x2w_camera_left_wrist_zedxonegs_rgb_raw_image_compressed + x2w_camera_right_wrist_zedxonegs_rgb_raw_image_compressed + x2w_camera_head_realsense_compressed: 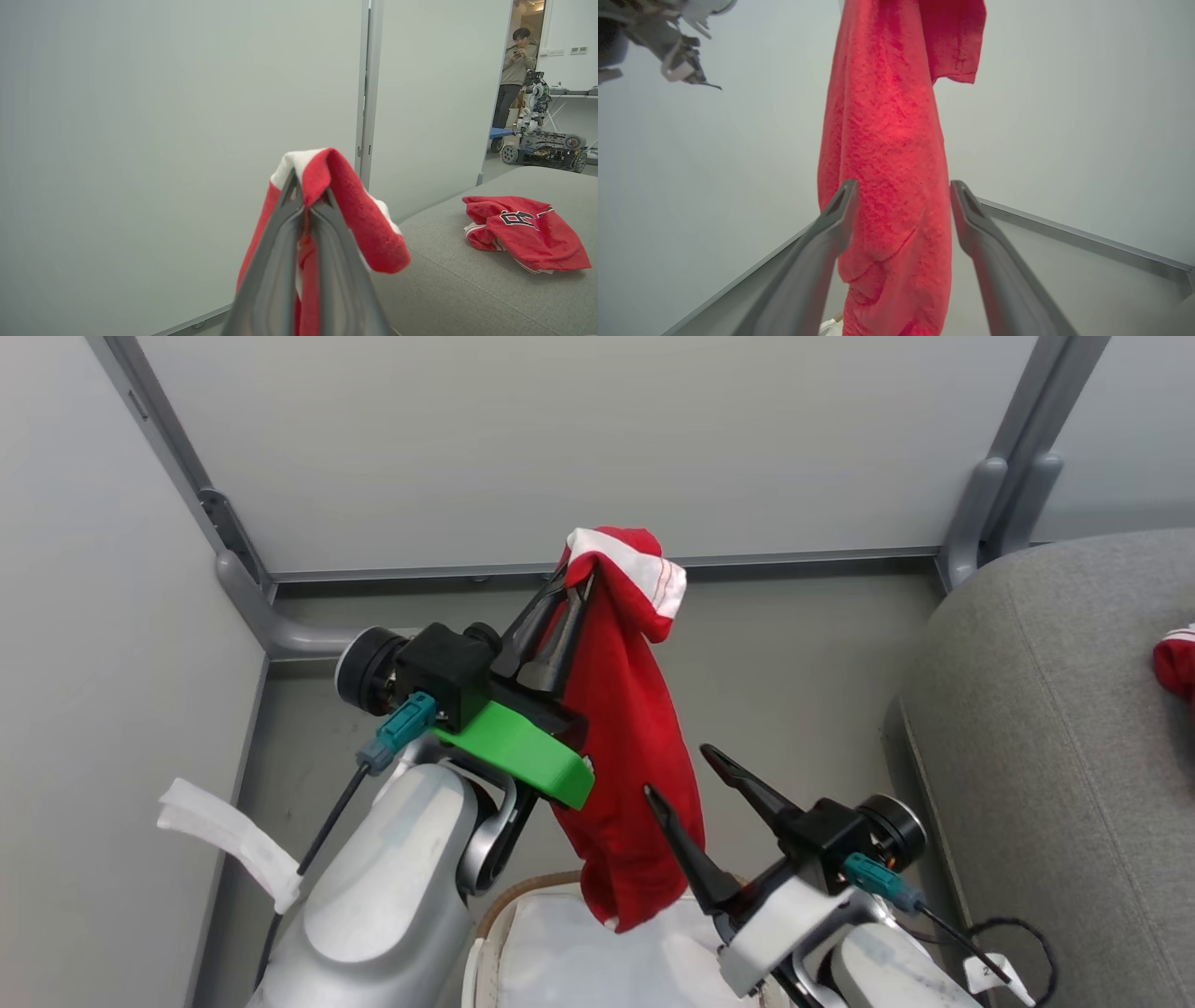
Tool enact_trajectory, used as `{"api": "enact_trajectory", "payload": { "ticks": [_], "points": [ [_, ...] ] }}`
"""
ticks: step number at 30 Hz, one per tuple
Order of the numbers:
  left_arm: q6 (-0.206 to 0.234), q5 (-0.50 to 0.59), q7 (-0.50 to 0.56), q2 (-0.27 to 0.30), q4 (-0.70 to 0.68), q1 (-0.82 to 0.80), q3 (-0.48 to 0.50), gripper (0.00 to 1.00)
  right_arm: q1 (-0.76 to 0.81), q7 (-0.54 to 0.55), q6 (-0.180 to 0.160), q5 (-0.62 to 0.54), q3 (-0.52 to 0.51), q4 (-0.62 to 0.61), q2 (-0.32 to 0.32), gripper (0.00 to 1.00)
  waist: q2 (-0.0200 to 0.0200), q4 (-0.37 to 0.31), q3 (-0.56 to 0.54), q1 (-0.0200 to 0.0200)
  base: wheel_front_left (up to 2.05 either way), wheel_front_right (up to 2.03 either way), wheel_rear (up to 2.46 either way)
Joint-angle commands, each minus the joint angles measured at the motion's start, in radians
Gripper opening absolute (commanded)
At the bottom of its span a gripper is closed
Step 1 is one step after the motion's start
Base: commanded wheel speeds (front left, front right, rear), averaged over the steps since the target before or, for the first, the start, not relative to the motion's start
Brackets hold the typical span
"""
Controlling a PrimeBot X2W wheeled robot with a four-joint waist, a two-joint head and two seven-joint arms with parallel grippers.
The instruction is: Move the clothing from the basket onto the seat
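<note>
Basket (509, 891) nearest, low in the head view, white liner (560, 952) showing, no more red visible in the part in sight. Just above it, tail of the red garment (625, 728), hanging close to the rim; touching or clear, impossible to tell. Right jaws wide open and empty, spread about the hanging cloth in the right wrist view, contact with it uncertain. Left jaws higher up, clamped on the garment's top, white-trimmed fold flopped over the tips. Likely step: passing this piece to the right jaws; the seat (1027, 728) is off to the right, well apart from the basket. Keep the left pinch firm only until the right jaws have closed on the cloth, then open it. Raise before swinging, to lift the tail clear of the rim and avoid dragging the basket. Close the right jaws on the cloth to take it over from the left. Swing right slowly to limit sway. Lower onto bare grey beside the second garment (523, 231), lying crumpled on the seat, not on top of it. Release the right jaws only after laying most of the cloth down, then back out gently to avoid hooking the draped fold. Farthest off, in the left wrist view, person (516, 60) in a doorway beside another robot (537, 116): probably no concern for the move.
</note>
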Motion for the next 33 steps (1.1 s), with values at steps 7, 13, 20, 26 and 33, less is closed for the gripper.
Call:
{"api": "enact_trajectory", "payload": {
  "ticks": [7, 13, 20, 26, 33],
  "points": [
    [-0.003, -0.032, 0.000, -0.013, -0.016, -0.027, -0.061, 0.00, -0.162, -0.002, -0.001, -0.014, 0.091, 0.046, -0.004, 1.00, 0.0000, 0.087, 0.004, 0.0001, 0.00, 0.00, 0.00],
    [-0.003, -0.078, 0.000, -0.016, -0.057, -0.033, -0.131, 0.00, -0.217, -0.002, -0.001, -0.018, 0.081, 0.180, -0.005, 0.48, 0.0000, 0.153, 0.013, 0.0001, 0.00, 0.00, 0.00],
    [0.013, -0.086, 0.000, -0.016, -0.063, -0.017, -0.127, 0.00, -0.214, -0.002, -0.001, 0.040, 0.059, 0.238, -0.006, 0.00, 0.0000, 0.151, 0.035, 0.0001, 0.00, 0.00, 0.00],
    [0.014, -0.036, 0.000, -0.015, -0.035, 0.032, -0.079, 1.00, -0.155, -0.002, -0.001, 0.039, -0.015, 0.187, -0.005, 0.00, 0.0000, 0.057, 0.051, 0.0001, 0.00, 0.00, 0.00],
    [0.003, 0.031, 0.000, 0.005, 0.010, 0.135, -0.010, 1.00, -0.077, -0.002, -0.001, 0.024, -0.119, 0.084, -0.005, 0.00, 0.0000, -0.136, 0.056, 0.0001, 0.00, 0.00, 0.00]
  ]
}}
